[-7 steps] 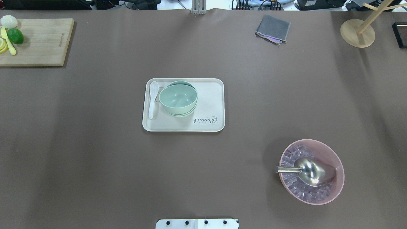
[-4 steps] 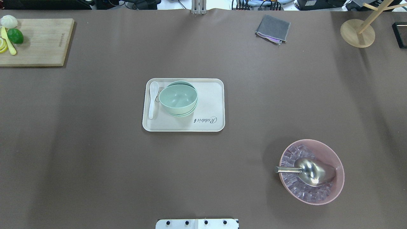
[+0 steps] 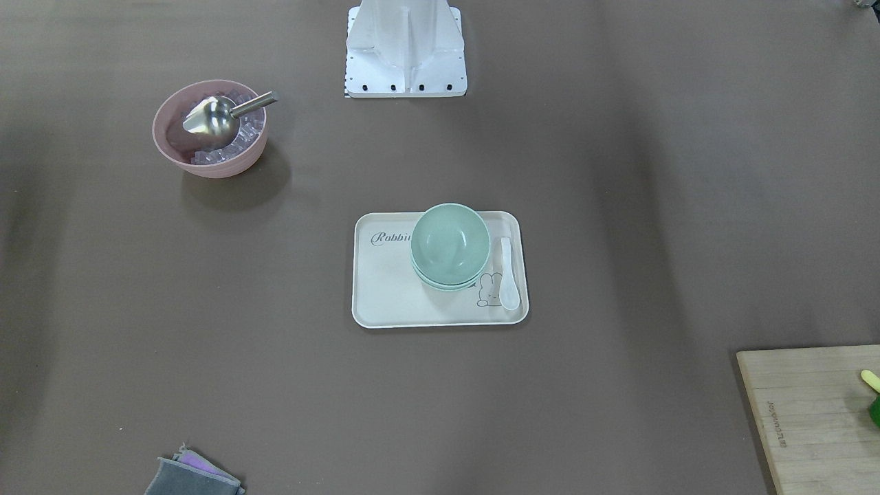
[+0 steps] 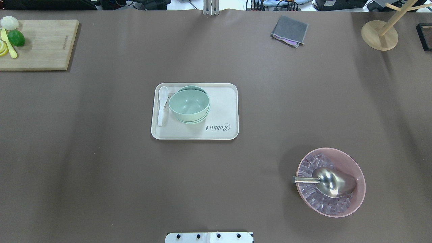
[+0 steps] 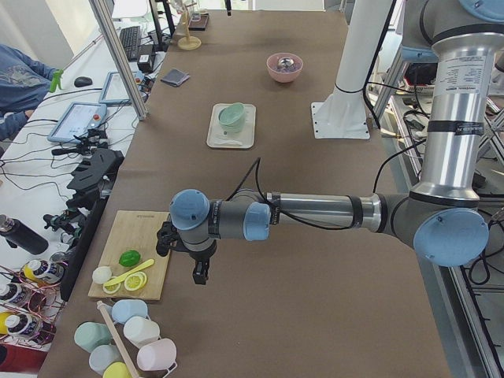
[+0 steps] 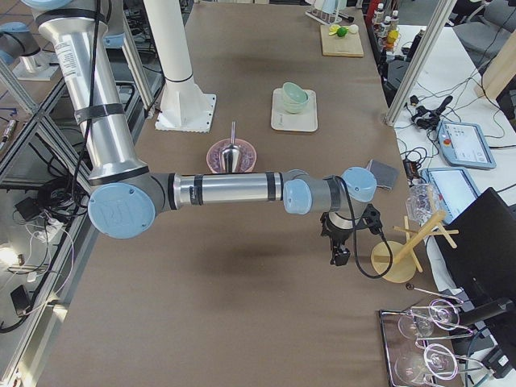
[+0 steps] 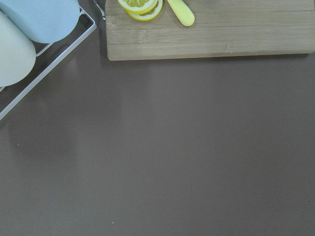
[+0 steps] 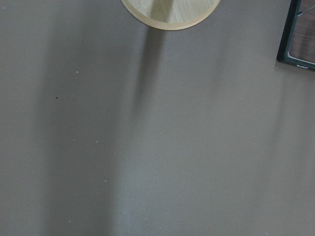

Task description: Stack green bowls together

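Observation:
The green bowls [image 4: 189,105] sit nested in one stack on the left half of a cream tray [image 4: 222,111] at the table's middle; the stack also shows in the front-facing view [image 3: 450,246], the left side view [image 5: 231,117] and the right side view [image 6: 294,97]. My left gripper [image 5: 200,273] hangs far off at the table's left end beside the cutting board. My right gripper [image 6: 339,255] hangs far off at the right end near the wooden stand. Both show only in side views, so I cannot tell if they are open or shut.
A white spoon [image 4: 162,105] lies on the tray beside the bowls. A pink bowl [image 4: 331,182] of ice holds a metal scoop. A cutting board [image 4: 40,44] with lime and lemon, a grey cloth [image 4: 289,31] and a wooden stand [image 4: 379,34] lie at the far edge.

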Motion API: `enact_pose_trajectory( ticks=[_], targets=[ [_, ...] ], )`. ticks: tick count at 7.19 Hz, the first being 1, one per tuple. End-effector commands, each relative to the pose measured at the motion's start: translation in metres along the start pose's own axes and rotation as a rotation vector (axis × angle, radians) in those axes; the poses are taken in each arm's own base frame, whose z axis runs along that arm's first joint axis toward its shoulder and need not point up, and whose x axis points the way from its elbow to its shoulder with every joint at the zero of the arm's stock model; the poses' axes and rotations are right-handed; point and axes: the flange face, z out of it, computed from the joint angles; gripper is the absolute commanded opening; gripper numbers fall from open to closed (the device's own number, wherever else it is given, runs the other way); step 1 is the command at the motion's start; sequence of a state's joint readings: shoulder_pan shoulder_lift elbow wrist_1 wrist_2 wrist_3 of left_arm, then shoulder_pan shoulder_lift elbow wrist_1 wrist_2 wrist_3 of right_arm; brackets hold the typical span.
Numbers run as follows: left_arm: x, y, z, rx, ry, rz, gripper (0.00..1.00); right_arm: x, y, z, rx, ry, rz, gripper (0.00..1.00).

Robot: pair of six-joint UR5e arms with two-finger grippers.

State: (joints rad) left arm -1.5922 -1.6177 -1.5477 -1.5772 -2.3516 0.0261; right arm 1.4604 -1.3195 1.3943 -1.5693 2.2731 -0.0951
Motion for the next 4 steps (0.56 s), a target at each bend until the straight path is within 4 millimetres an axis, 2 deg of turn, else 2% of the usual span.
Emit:
enact_pose_trajectory(
  ticks=[1, 4],
  targets=[
    [-0.0127, 0.0098, 0.0063, -0.046, -0.074, -0.049, 0.99, -0.0015, 0.0007, -0.0011, 0.003, -0.005, -0.001, 1.00],
    [-0.0054, 0.0099, -0.0013, -0.046, -0.067, -0.054, 0.99, -0.0029, 0.0004, -0.0023, 0.006, -0.009, 0.000, 1.00]
  ],
)
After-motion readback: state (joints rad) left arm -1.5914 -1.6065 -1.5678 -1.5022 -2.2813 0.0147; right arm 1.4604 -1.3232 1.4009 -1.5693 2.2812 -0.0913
